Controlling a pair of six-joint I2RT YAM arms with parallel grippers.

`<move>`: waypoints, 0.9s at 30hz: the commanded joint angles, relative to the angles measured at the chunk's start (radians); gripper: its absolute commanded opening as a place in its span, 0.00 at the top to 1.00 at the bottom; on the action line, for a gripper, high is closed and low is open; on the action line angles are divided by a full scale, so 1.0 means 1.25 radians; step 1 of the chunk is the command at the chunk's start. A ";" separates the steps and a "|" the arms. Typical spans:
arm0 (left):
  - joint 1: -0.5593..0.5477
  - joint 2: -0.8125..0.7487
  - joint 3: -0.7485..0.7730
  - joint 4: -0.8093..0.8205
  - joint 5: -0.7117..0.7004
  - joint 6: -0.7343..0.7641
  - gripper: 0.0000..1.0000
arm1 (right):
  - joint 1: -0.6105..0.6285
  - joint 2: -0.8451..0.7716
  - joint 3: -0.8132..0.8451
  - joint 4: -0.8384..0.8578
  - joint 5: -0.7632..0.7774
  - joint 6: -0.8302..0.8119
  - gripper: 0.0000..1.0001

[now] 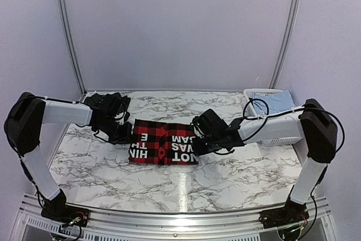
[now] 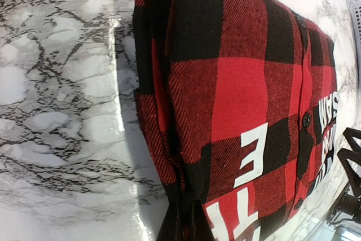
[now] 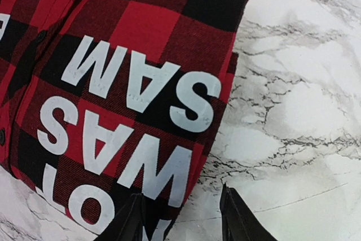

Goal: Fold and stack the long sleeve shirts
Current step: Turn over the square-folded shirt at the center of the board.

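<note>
Marble tabletop (image 1: pixel 237 179) is bearing the folded plaid shirt (image 1: pixel 163 149) at centre, with the left gripper (image 2: pixel 180 227) sitting pressed together at one end and the right gripper (image 3: pixel 180 193) straddling the other spread, so folding is apparently finishing, next requiring the right gripper to close on its end.

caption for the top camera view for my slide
Folded red-and-black plaid shirt on the marble table, left gripper at one end and right gripper at the other.
</note>
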 commanded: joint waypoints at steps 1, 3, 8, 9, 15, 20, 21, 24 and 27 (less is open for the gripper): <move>0.026 -0.014 0.034 -0.101 0.033 0.086 1.00 | -0.002 0.022 0.084 -0.026 -0.001 -0.014 0.59; 0.032 -0.012 0.049 -0.120 0.040 0.102 1.00 | -0.003 0.037 0.099 -0.008 -0.003 -0.020 0.59; 0.049 -0.020 0.078 -0.148 0.047 0.129 1.00 | -0.010 0.111 0.145 -0.004 -0.021 -0.033 0.66; 0.051 -0.020 0.083 -0.154 0.046 0.133 1.00 | -0.010 0.124 0.152 -0.006 -0.022 -0.035 0.68; 0.062 -0.020 0.096 -0.171 0.051 0.143 1.00 | -0.010 0.133 0.145 -0.025 0.015 -0.030 0.76; 0.075 -0.031 0.108 -0.186 0.057 0.153 1.00 | -0.012 0.121 0.130 -0.024 0.008 -0.028 0.72; 0.080 -0.036 0.112 -0.189 0.060 0.155 1.00 | -0.012 0.122 0.129 -0.024 0.006 -0.026 0.72; 0.090 -0.051 0.121 -0.199 0.067 0.165 1.00 | -0.012 0.132 0.132 -0.019 0.001 -0.024 0.72; 0.096 -0.056 0.139 -0.212 0.077 0.177 1.00 | -0.013 0.158 0.151 -0.019 -0.016 -0.029 0.74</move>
